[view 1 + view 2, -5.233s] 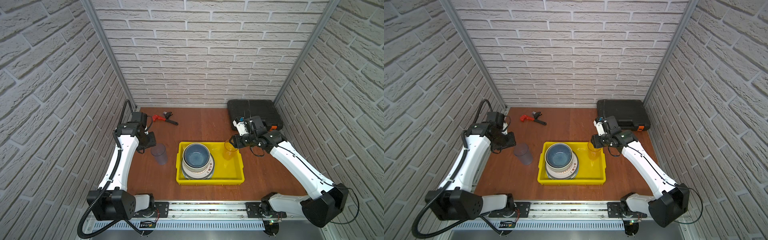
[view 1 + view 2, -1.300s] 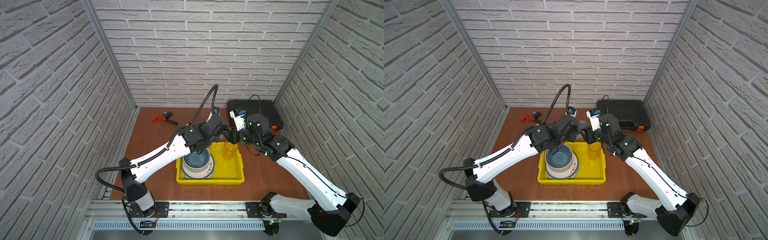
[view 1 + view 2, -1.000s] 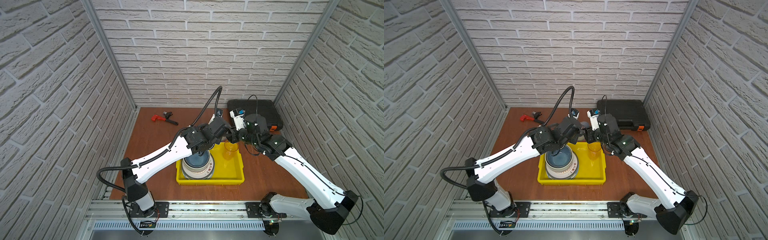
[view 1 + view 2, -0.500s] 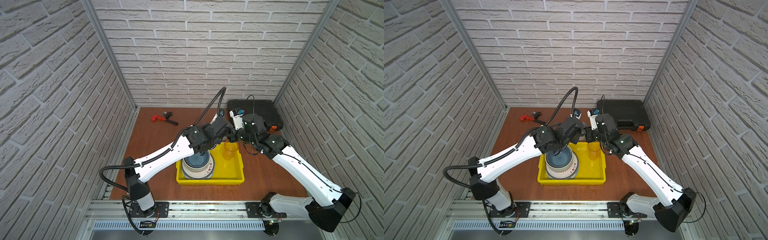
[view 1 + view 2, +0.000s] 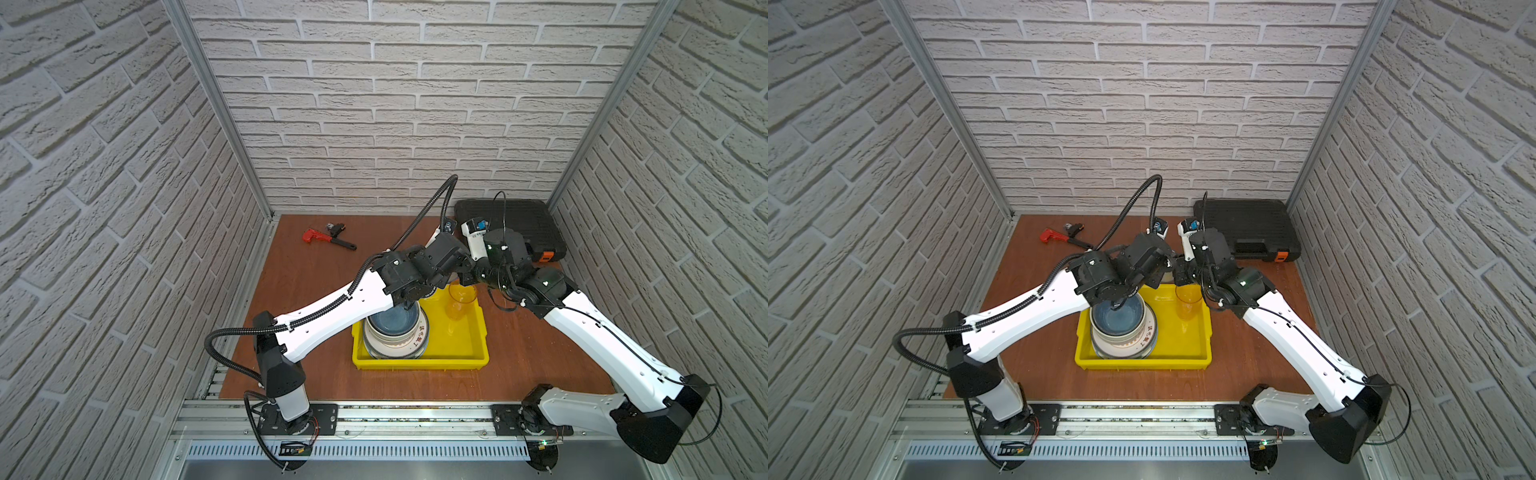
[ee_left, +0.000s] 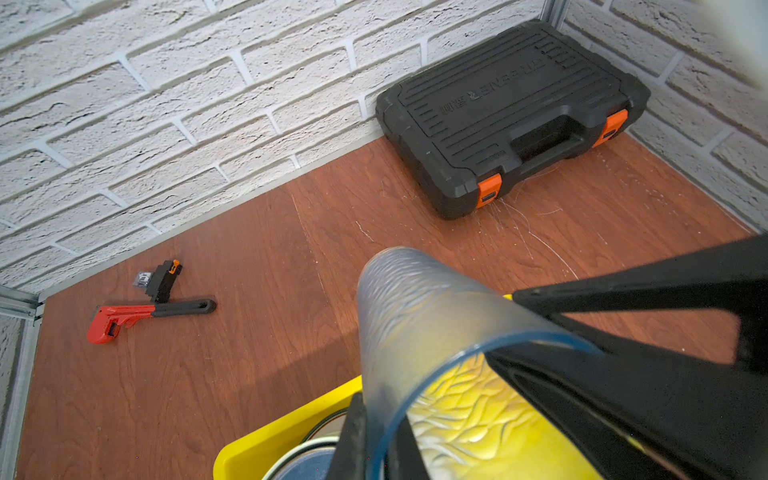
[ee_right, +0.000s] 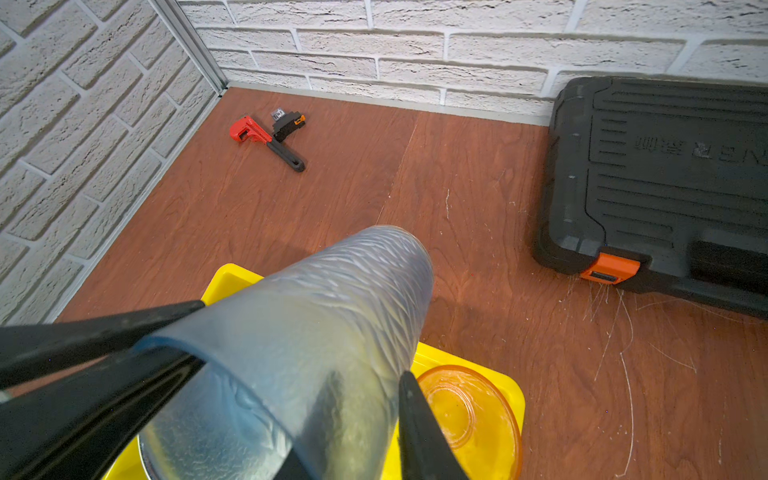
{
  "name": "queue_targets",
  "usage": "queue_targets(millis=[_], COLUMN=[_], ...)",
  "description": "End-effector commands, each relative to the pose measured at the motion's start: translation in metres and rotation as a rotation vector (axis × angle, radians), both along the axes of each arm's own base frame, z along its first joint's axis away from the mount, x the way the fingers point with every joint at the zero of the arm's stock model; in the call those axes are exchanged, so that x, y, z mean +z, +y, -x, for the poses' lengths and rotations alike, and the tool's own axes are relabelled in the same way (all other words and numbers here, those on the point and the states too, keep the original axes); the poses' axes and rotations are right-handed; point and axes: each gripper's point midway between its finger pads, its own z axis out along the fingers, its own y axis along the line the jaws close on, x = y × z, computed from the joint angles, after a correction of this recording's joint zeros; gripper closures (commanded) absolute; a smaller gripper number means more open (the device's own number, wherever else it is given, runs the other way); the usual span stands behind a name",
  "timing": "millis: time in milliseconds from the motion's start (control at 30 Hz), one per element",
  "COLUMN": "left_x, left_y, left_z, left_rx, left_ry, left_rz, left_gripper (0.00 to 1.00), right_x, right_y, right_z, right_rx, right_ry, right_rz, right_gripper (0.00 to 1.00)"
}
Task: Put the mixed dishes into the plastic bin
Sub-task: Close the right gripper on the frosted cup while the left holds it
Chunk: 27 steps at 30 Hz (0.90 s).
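The left end effector point(image 6: 380, 419) is clenched on the wall of the grey-blue tumbler point(image 6: 415, 316) at its mouth, with one finger inside the rim and one outside. The right end effector point(image 7: 365, 399) straddles the opposite side of the same rim. Its outer finger point(image 7: 415, 428) lies against the wall and the inner one shows as a dark shape through the plastic; whether it grips yet cannot be told. The tumbler hangs in the air between the two, tilted rather than upright. Its mouth faces both wrists and its long axis runs ahead of the fingertips, with the base out over the table point(image 5: 307, 266) past the far rim of the yellow bin point(image 5: 419, 361). Just beneath the right end effector the amber tumbler point(image 7: 465, 407) stands upright in the bin's far corner. Beneath the left one the dark-blue bowl point(image 5: 392, 322) tops the stack of plates point(image 5: 419, 336). The bin's open floor lies below both and back toward the robot, on the right arm's side. That arm therefore looks the nearer one to take the tumbler, right it and lower it there.
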Motion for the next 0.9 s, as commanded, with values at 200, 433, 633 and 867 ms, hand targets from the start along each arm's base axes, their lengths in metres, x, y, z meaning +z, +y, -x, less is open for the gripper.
queue_targets(millis=[200, 433, 633, 867], left_x=[0.036, 0.033, 0.03, 0.023], left_y=[-0.034, -0.026, -0.023, -0.012], left_z=[0.013, 0.012, 0.015, 0.016], left_rx=[-0.118, -0.105, -0.126, -0.131], left_ry=[-0.023, -0.014, 0.026, 0.092], left_rz=[0.189, 0.201, 0.27, 0.347], left_gripper=[0.88, 0.85, 0.76, 0.75], right_x=[0.025, 0.027, 0.029, 0.031], right_y=[0.021, 0.017, 0.013, 0.011], right_z=[0.006, 0.008, 0.009, 0.01], right_rx=[0.084, 0.073, 0.058, 0.048], right_ry=[-0.059, -0.069, -0.08, -0.084], right_rz=[-0.098, -0.097, -0.096, -0.102], right_gripper=[0.88, 0.91, 0.92, 0.93])
